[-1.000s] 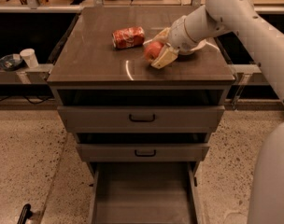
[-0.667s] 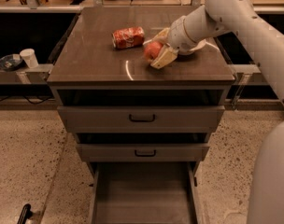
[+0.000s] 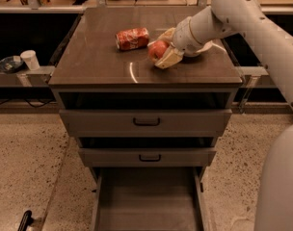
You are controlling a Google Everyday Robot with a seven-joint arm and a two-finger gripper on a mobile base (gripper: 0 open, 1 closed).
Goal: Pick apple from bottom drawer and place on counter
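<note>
Red apple [image 3: 156,50] in open gripper [image 3: 161,48] on counter [image 3: 96,59]

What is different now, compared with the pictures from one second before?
The claw has opened. The claw stays at the apple on the counter, beside the red can. The bottom drawer stays open.

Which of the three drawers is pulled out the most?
The bottom drawer, its bare floor showing; the top drawer and middle drawer stick out less. The gripper is releasing the apple on the counter.
</note>
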